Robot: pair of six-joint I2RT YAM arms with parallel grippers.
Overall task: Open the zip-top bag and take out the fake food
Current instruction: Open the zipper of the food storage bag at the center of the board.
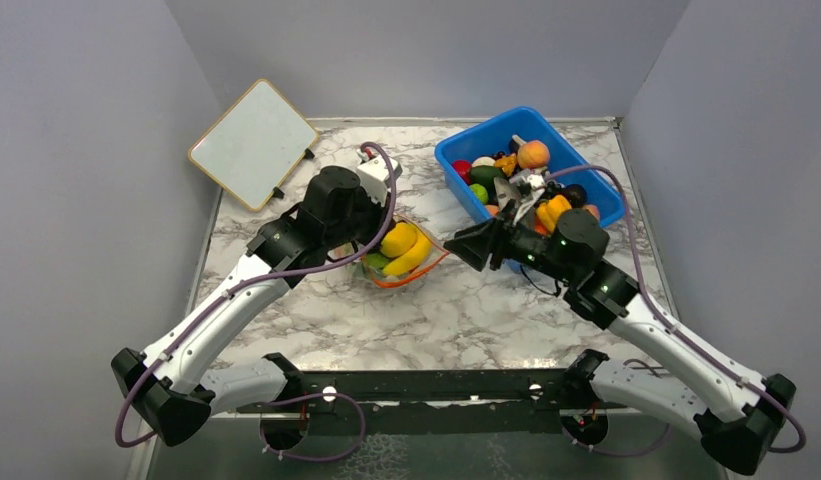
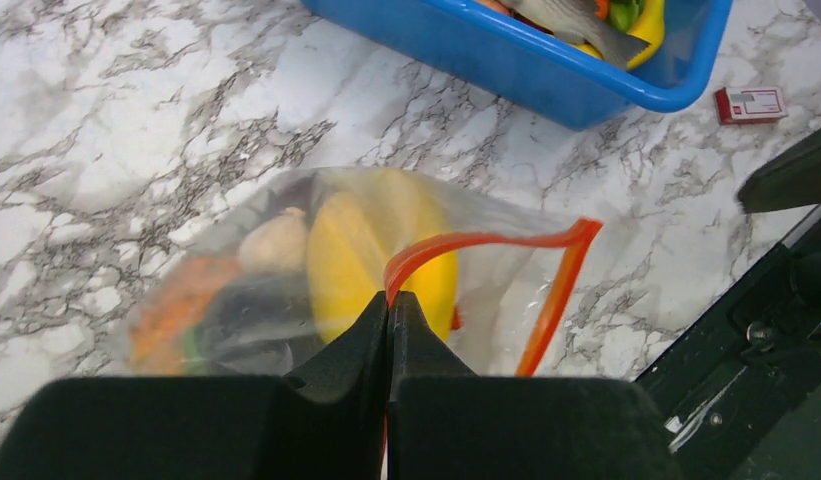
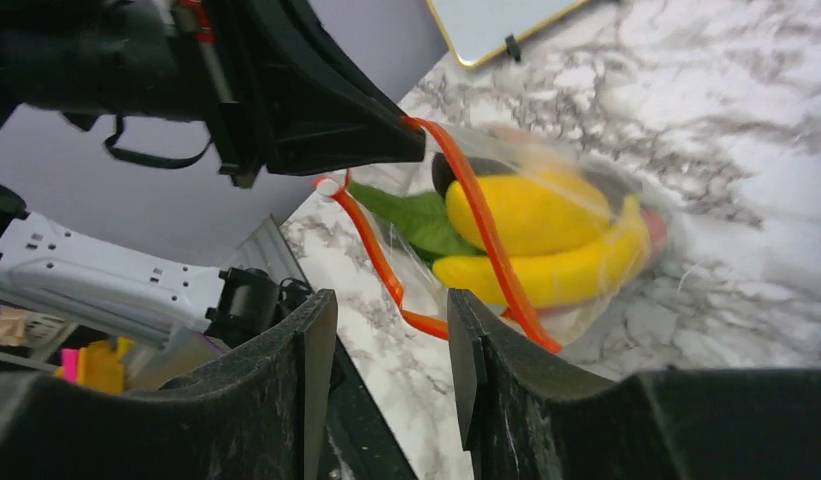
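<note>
The clear zip-top bag [image 1: 404, 256] is held above the marble table between the two arms, its mouth spread wide. My left gripper [image 2: 390, 298] is shut on the bag's upper red-orange zip strip [image 2: 486, 240], holding it up. My right gripper [image 3: 391, 305] is open with nothing between its fingers, just short of the lower zip strip [image 3: 371, 245]. Fake food shows inside the bag: a yellow banana [image 3: 556, 272], a rounder yellow fruit [image 3: 526, 210] and a green leaf [image 3: 416, 215]. Darker and orange pieces deeper in the bag are blurred.
A blue bin [image 1: 453, 160] full of toy food stands at the back right, close behind my right gripper. A whiteboard [image 1: 253, 143] leans at the back left corner. A small red and white box [image 2: 751, 102] lies on the table near the bin.
</note>
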